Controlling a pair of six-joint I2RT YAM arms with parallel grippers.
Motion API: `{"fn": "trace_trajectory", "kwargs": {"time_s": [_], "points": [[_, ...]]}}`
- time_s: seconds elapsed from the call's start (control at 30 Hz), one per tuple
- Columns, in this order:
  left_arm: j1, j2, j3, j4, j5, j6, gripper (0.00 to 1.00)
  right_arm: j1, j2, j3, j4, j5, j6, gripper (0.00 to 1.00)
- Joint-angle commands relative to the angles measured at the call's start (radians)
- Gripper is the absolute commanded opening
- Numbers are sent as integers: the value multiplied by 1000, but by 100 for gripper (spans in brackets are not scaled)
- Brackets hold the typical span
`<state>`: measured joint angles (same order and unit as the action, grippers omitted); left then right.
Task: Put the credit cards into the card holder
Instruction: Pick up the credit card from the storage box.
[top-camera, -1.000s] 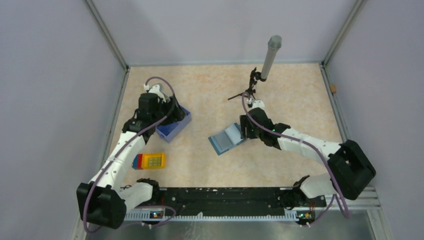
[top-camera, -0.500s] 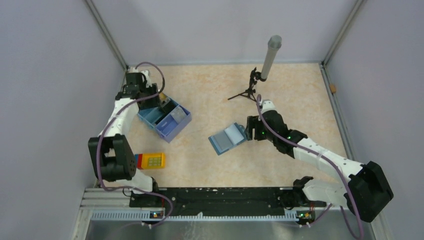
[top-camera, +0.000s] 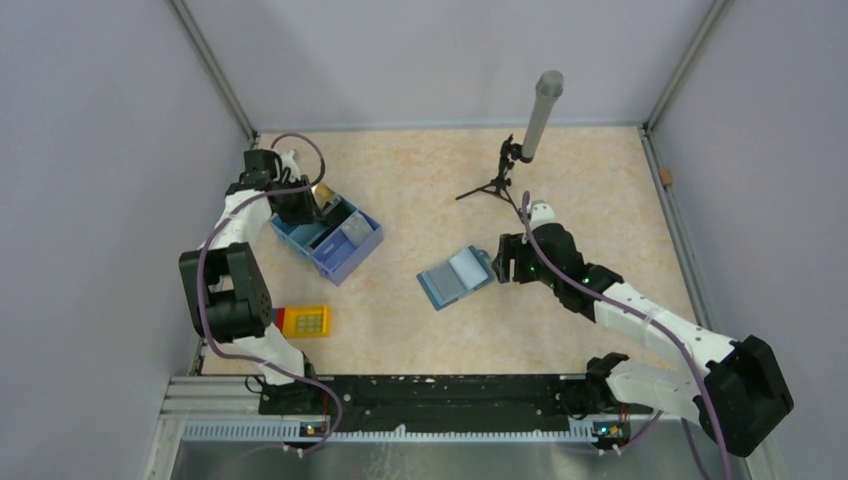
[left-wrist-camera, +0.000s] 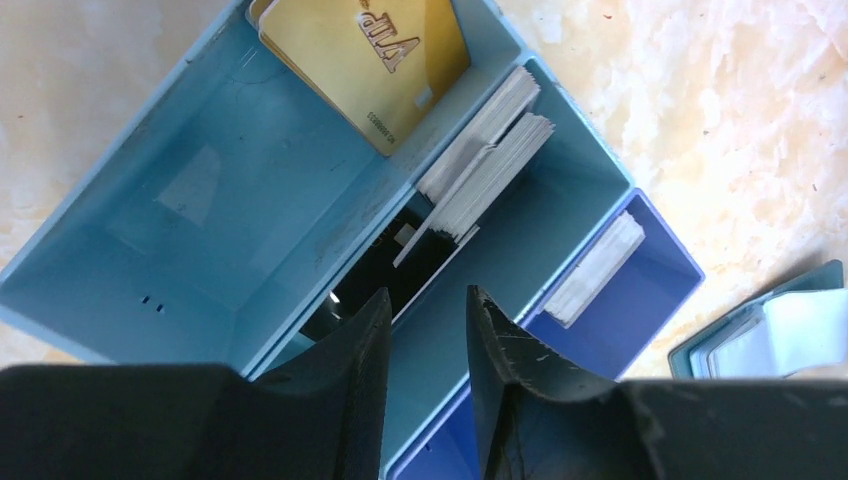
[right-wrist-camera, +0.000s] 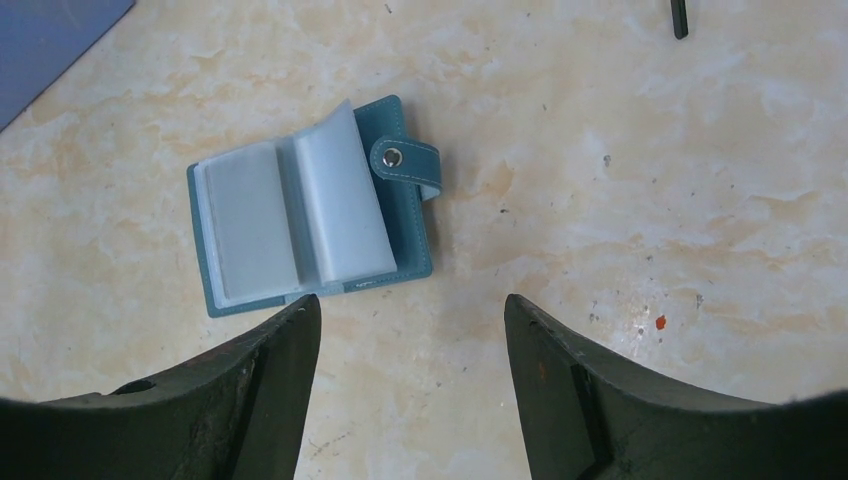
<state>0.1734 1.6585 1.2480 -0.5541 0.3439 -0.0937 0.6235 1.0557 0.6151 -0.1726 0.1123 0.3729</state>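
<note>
The left hand (left-wrist-camera: 428, 335) hangs over the blue tray (left-wrist-camera: 150, 220), its fingers a narrow gap apart with nothing between them. Ahead of it and slightly left, the gold card (left-wrist-camera: 370, 55) leans at the far end of the tray's big compartment. In the middle slot, just ahead of the fingertips, stand two stacks of pale cards (left-wrist-camera: 480, 150), with a dark thing (left-wrist-camera: 375, 275) below them that is too hidden to name. A third pale stack (left-wrist-camera: 597, 268) sits in the darker slot to the hand's right. The right hand (right-wrist-camera: 408, 330) hovers above the desk (right-wrist-camera: 620, 200) with its fingers wide apart and empty. The holder (right-wrist-camera: 300, 210) lies open and flat on the desk just ahead of that hand and a little to its left, clear sleeves up and clasp tab pointing right.
</note>
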Motion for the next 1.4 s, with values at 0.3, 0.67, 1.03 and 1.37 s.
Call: {"fn": "trace_trajectory", "kwargs": {"time_s": [0.3,0.67,1.03,1.37], "points": [[17,72,42,2,24,11,33,-11,-29,-16,45,-23,-9,66],[17,96,39,32,41,-4,26,-15,-27,-23,54,-31,-11,66],[17,113,36,52,35,-8,19,-16,-28,-33,61,-38,-9,66],[17,128,39,-2,-16,-10,17,-16,-34,-41,71,-44,0,66]]}}
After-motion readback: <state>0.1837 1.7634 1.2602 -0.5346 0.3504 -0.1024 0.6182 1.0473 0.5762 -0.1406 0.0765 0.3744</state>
